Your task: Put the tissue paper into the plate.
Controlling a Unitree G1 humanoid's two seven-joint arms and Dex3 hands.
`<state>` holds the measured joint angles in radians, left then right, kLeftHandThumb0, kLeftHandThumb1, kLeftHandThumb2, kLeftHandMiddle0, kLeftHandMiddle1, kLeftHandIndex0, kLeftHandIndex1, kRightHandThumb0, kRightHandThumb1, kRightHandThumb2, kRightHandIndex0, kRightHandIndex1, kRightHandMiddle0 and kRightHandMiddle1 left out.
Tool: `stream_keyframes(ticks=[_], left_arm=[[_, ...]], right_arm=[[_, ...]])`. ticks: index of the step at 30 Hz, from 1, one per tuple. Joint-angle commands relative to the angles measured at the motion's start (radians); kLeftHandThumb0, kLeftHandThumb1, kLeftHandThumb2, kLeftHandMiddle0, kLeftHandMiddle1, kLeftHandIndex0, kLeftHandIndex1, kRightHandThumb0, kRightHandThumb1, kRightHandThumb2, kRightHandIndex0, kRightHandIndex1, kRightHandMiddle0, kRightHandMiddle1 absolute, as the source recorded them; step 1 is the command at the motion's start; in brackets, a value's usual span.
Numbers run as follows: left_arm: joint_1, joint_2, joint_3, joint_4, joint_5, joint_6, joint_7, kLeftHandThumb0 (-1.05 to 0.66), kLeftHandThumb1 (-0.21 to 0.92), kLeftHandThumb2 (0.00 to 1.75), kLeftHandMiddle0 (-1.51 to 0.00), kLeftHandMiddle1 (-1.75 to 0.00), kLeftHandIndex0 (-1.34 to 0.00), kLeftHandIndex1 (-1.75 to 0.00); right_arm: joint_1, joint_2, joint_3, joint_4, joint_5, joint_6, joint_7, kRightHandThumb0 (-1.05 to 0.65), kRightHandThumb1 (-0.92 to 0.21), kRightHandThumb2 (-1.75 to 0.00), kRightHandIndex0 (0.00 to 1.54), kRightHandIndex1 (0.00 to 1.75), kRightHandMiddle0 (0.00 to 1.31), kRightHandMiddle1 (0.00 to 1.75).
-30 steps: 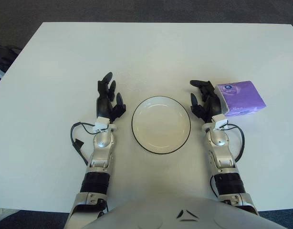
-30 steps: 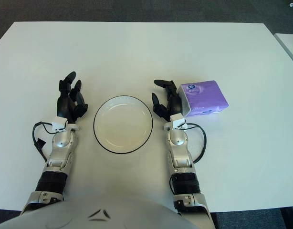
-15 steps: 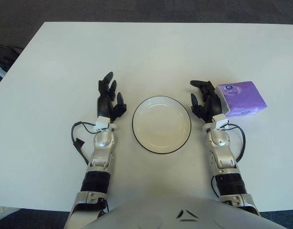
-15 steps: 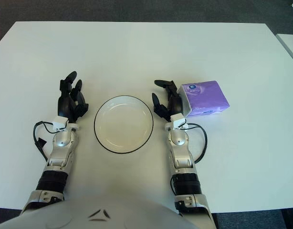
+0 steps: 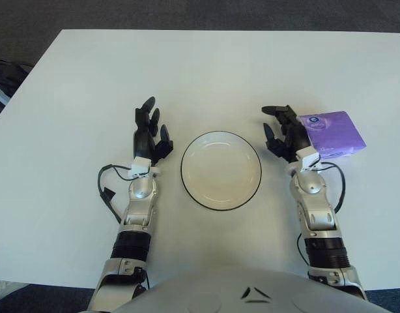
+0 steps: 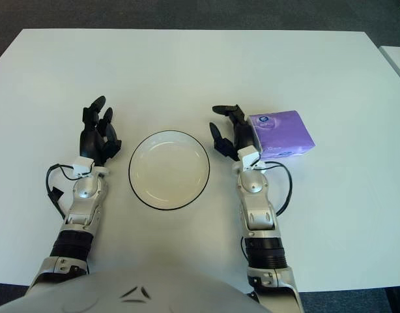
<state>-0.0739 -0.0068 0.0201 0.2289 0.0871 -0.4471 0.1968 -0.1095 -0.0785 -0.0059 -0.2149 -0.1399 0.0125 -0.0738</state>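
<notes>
A purple tissue pack (image 5: pixel 332 133) lies on the white table (image 5: pixel 206 72), right of a white plate (image 5: pixel 221 170) with a dark rim. My right hand (image 5: pixel 283 132) sits between the plate and the pack, its fingers spread and close against the pack's left side, holding nothing. My left hand (image 5: pixel 149 135) shows left of the plate, fingers relaxed and pointing away from me, nothing in it. The plate holds nothing.
Black cables (image 5: pixel 107 190) loop beside both wrists. The table's far edge meets dark carpet (image 5: pixel 206 13); a dark object (image 5: pixel 3 75) shows past the left edge.
My right hand and forearm have shifted slightly right and forward, closer against the tissue pack. The left hand, plate and pack have not moved.
</notes>
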Motion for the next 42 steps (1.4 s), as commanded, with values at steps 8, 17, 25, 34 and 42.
stream_keyframes(ticks=[8,17,25,34,42], left_arm=[[0.079,-0.012,-0.005,0.129,0.020,0.006,0.007,-0.67,0.92,0.78,-0.40,0.00,0.00,-0.71],[0.079,-0.015,-0.006,0.134,0.018,0.012,0.005,-0.67,0.92,0.78,-0.40,-0.01,0.00,-0.71],[0.077,-0.017,-0.007,0.144,0.020,0.004,0.007,-0.67,0.92,0.78,-0.40,-0.01,0.00,-0.72],[0.074,-0.018,-0.009,0.151,0.023,0.001,0.011,-0.68,0.92,0.77,-0.40,-0.01,0.00,-0.72],[0.069,-0.016,-0.013,0.163,0.026,-0.003,0.011,-0.68,0.92,0.77,-0.40,0.00,0.00,-0.72]], right_arm=[[-0.032,-0.033,-0.017,-0.123,-0.069,0.025,-0.009,-0.56,-0.92,-0.60,0.47,0.36,0.22,0.95],[-0.113,-0.083,-0.043,-0.112,-0.161,0.008,-0.042,-0.61,-0.92,-0.61,0.45,0.27,0.21,0.98],[-0.129,-0.124,-0.073,-0.134,-0.200,-0.002,-0.052,-0.62,-0.92,-0.63,0.45,0.22,0.20,1.00],[-0.188,-0.234,-0.126,-0.072,-0.232,-0.015,-0.033,-0.63,-0.92,-0.58,0.43,0.18,0.20,0.98],[-0.178,-0.358,-0.157,-0.038,-0.293,-0.062,-0.021,-0.70,-0.92,-0.57,0.42,0.13,0.16,0.96]])
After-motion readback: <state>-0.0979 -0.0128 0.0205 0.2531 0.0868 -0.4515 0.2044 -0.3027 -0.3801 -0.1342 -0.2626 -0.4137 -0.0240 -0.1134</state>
